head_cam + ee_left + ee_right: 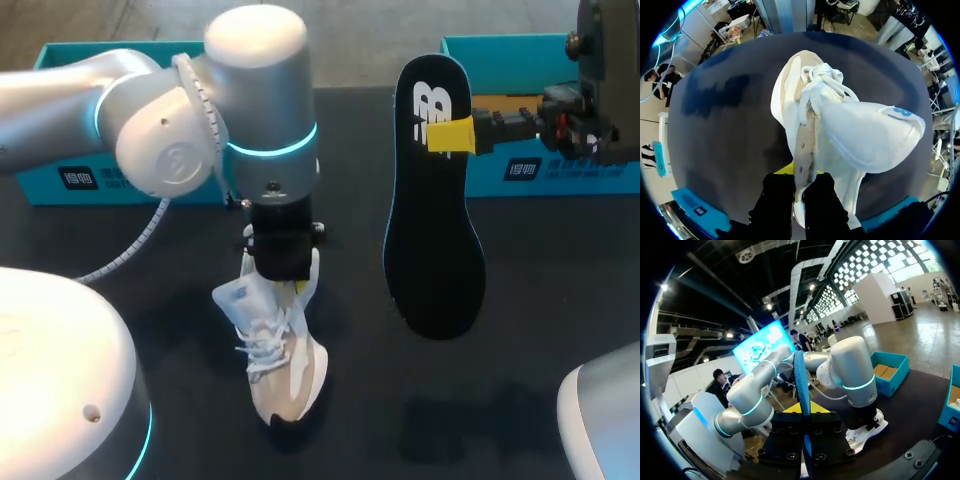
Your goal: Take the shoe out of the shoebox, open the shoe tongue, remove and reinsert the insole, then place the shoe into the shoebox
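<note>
A white and cream shoe (283, 345) stands on the black table (540, 290), toe toward the front edge. My left gripper (285, 272) comes down from above and is shut on the rim of the shoe's opening (801, 165), beside the laces. The tongue (865, 132) is folded out to one side. To the right, my right gripper (452, 134) is shut on the heel end of the black insole (435, 215) and holds it in the air, toe end hanging down. In the right wrist view the insole (801, 385) shows edge-on between the fingers, with the shoe (867, 432) beyond.
A teal shoebox part (100, 175) lies at the back left behind my left arm. Another teal one (560, 170) sits at the back right, under my right gripper. The table is bare in front of and right of the shoe.
</note>
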`<action>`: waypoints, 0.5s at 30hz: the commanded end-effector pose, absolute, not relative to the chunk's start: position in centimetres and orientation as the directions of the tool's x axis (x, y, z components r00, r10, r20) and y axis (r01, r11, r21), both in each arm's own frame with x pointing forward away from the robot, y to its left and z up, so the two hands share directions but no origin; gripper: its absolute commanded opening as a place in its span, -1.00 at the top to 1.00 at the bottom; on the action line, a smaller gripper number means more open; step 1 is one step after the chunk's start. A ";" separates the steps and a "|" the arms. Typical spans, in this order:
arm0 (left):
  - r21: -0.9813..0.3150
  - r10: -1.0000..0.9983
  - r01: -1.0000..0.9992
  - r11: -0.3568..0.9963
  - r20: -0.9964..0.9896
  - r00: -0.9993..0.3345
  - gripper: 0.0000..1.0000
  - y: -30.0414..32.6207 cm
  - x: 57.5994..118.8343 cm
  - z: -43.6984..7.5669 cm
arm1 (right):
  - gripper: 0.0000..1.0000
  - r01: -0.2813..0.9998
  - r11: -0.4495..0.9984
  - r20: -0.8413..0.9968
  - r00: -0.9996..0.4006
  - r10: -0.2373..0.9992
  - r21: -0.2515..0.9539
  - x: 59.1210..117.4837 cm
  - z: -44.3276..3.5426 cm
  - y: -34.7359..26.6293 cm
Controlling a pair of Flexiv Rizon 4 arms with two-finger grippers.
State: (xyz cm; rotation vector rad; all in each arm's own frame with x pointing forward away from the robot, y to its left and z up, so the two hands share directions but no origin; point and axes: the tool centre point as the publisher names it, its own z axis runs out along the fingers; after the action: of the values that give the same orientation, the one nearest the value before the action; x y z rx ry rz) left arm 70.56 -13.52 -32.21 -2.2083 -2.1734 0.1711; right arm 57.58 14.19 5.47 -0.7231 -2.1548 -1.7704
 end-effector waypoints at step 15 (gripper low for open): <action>-0.168 0.999 0.985 -0.045 0.015 0.048 1.00 -16.0 68.0 -33.8 | 1.00 0.529 0.139 0.497 -0.842 0.209 0.837 57.9 5.7 14.5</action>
State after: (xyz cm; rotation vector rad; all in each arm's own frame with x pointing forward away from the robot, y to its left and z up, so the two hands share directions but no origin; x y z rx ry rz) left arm 67.76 -15.25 -33.67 -2.1818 -2.0841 0.1698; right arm 57.58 14.19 5.47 -0.7231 -2.1549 -1.7704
